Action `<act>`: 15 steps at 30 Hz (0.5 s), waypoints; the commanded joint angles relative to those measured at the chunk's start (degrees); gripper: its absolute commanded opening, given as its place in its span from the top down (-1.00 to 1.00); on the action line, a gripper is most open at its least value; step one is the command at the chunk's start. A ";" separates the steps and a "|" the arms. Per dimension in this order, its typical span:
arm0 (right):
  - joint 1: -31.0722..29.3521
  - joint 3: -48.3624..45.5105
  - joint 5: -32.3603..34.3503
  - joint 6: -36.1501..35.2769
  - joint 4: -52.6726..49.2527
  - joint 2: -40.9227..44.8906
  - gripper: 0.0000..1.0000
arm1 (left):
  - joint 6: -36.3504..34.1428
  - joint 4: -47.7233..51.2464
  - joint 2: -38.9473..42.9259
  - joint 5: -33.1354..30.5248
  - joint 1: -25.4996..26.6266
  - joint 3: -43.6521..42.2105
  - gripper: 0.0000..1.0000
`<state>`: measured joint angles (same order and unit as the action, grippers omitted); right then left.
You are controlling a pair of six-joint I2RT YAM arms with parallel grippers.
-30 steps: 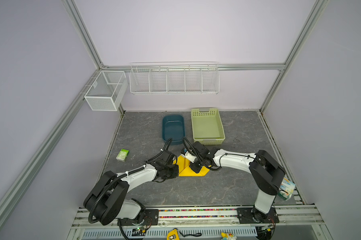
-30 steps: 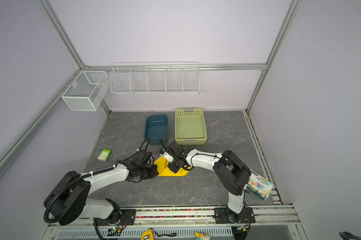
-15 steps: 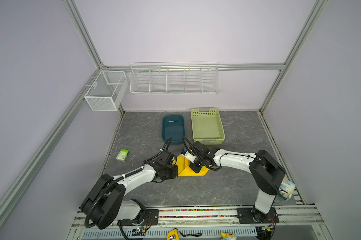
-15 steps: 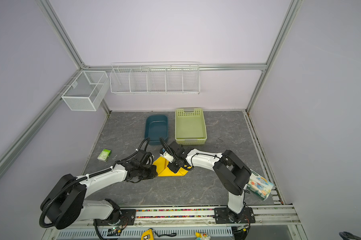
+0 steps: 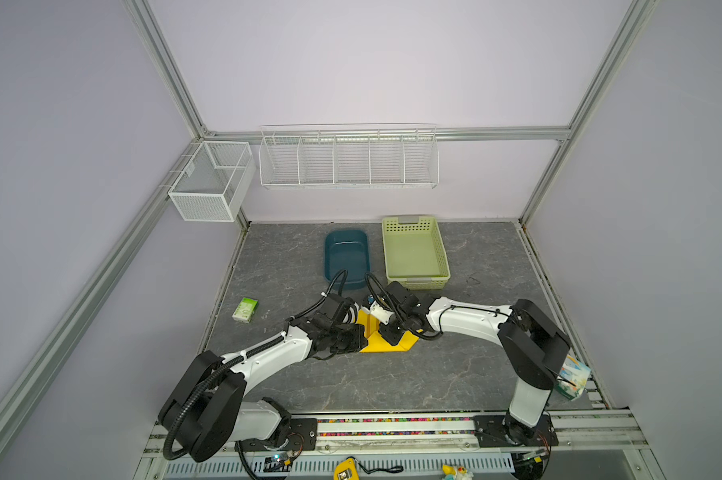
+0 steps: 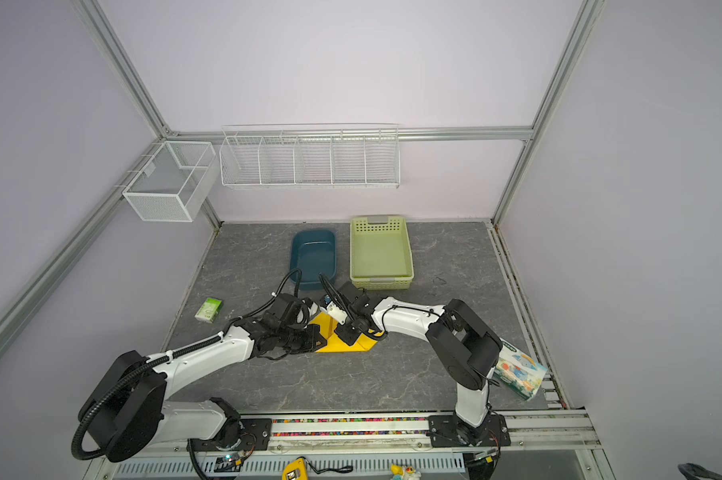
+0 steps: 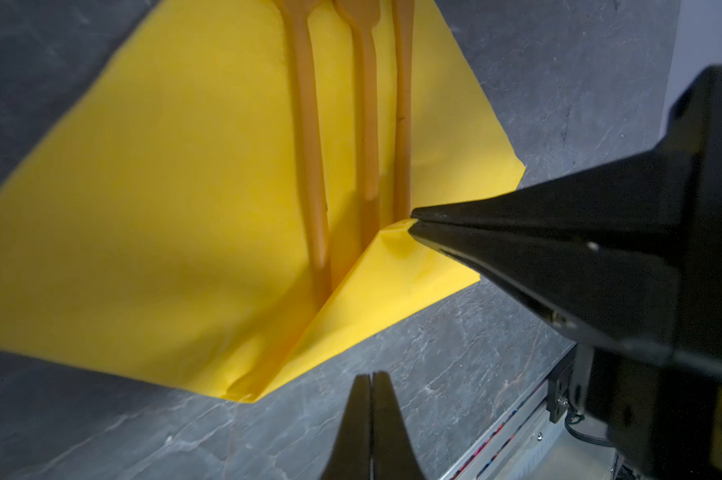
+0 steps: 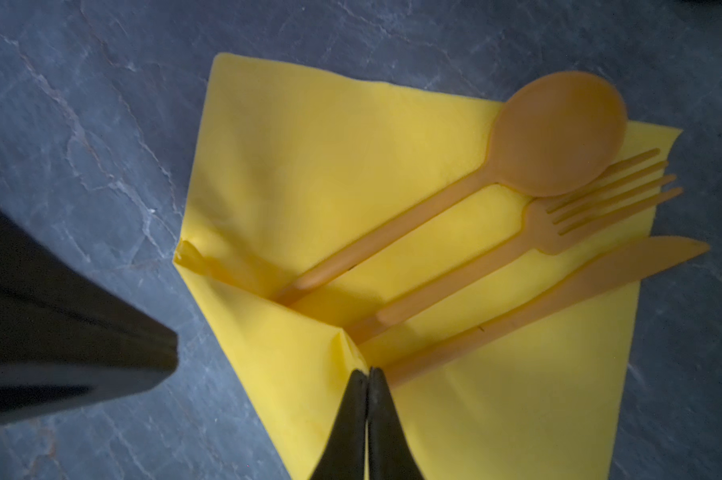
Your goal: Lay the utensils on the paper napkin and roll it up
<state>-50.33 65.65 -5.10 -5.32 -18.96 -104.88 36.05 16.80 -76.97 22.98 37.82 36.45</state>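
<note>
Left elbow [image 5: 203, 386] swung outward; right hand [image 8: 367, 374] seemingly pinches napkin [image 8: 309, 166] corner.

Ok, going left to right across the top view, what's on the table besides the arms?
From the left: green-white packet → teal tub → green basket → patterned tissue pack. The paper napkin overlaps tub and basket sideways, so I skipped it.

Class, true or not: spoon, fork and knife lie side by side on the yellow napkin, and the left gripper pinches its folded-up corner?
Not quite: the right gripper pinches that corner of the yellow napkin, as the left wrist view shows; the left gripper is shut over the table. The rest stands.
</note>
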 commanded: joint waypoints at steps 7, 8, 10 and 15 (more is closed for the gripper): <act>0.36 1.46 -1.21 1.10 0.40 -1.23 0.85 | 0.45 -3.88 -3.64 1.50 0.41 -0.59 1.00; 0.36 1.42 -1.23 1.14 0.42 -1.29 0.86 | 0.47 -3.80 -4.09 1.16 0.41 -0.59 1.00; 0.38 1.41 -1.22 1.35 0.42 -1.21 0.85 | 0.38 -3.86 -4.87 0.85 0.41 -0.75 1.00; 0.41 1.41 -1.10 1.62 0.41 -1.31 0.85 | 0.09 -4.10 -6.28 0.49 0.41 -1.12 1.00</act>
<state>-50.33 66.26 -5.45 -4.45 -18.94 -105.12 36.38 13.56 -82.15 24.03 37.95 36.03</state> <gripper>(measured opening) 0.073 0.047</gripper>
